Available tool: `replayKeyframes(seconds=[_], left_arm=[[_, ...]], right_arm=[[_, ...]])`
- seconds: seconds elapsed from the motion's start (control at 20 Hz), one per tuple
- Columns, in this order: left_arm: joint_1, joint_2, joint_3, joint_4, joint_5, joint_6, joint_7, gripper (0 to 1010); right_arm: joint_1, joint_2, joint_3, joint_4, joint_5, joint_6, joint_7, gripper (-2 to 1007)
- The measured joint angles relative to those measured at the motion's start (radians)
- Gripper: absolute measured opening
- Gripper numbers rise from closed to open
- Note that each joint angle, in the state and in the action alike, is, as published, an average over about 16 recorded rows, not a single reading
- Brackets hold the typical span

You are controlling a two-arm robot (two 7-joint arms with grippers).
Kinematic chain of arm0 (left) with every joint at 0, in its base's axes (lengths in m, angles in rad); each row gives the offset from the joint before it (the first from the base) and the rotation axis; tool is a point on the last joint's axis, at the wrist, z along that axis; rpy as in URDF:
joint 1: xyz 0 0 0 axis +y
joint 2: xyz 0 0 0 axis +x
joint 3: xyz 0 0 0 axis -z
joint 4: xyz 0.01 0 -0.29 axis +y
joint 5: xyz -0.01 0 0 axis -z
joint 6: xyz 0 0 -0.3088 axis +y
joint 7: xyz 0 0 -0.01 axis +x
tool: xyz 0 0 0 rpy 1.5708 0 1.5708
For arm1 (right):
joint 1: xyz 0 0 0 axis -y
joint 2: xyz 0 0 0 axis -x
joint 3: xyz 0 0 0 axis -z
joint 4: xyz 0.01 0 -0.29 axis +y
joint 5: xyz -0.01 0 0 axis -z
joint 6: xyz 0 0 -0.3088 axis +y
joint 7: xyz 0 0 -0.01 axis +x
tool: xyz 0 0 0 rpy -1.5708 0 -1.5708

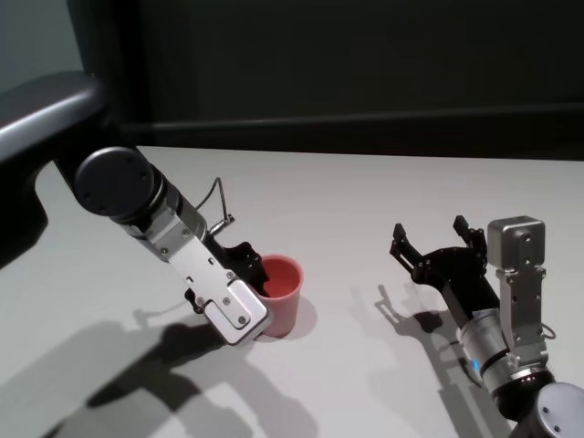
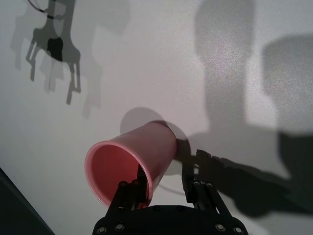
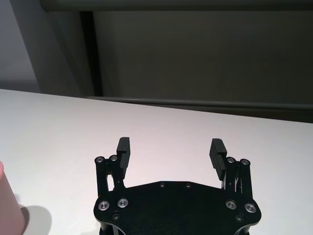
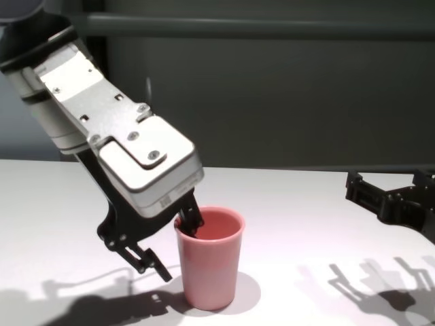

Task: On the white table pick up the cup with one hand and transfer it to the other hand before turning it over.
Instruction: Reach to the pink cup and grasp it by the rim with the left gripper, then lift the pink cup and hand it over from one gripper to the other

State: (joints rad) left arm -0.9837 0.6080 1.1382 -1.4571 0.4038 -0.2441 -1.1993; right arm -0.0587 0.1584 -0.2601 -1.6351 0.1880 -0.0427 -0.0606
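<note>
The pink cup point(image 1: 283, 301) stands upright, rim up, on the white table point(image 1: 365, 192) left of centre. My left gripper point(image 1: 251, 274) reaches down over its near-left rim. In the left wrist view one finger point(image 2: 139, 185) is inside the cup point(image 2: 132, 156) and the other finger point(image 2: 193, 178) is outside, a gap still showing beside the wall. The chest view shows the same straddle on the cup point(image 4: 207, 272). My right gripper point(image 1: 429, 233) hovers open and empty above the table to the right, well clear of the cup.
The table's dark back edge and a dark wall point(image 1: 365, 73) run behind the work area. Shadows of both arms fall on the table near the front. The cup's side point(image 3: 7, 205) just shows at the edge of the right wrist view.
</note>
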Motion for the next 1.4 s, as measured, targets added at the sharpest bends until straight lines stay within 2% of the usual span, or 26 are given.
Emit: replayKeyframes(seconds=[0.4, 0.65, 1.05, 1.4], left_arm=[[-0.015, -0.004, 0.016, 0.008, -0.008, -0.002, 0.005, 230], [-0.023, -0.006, 0.025, 0.01, -0.014, -0.003, 0.007, 116], [-0.034, -0.005, 0.037, 0.012, -0.034, -0.005, 0.009, 50], [-0.038, 0.007, 0.03, 0.011, -0.075, -0.002, 0.026, 50]], right_arm=[[0.0, 0.0, 0.0, 0.0, 0.0, 0.0, 0.0, 1002], [0.0, 0.0, 0.0, 0.0, 0.0, 0.0, 0.0, 1002], [0.0, 0.0, 0.0, 0.0, 0.0, 0.0, 0.0, 1002], [0.0, 0.0, 0.0, 0.0, 0.0, 0.0, 0.0, 1002]])
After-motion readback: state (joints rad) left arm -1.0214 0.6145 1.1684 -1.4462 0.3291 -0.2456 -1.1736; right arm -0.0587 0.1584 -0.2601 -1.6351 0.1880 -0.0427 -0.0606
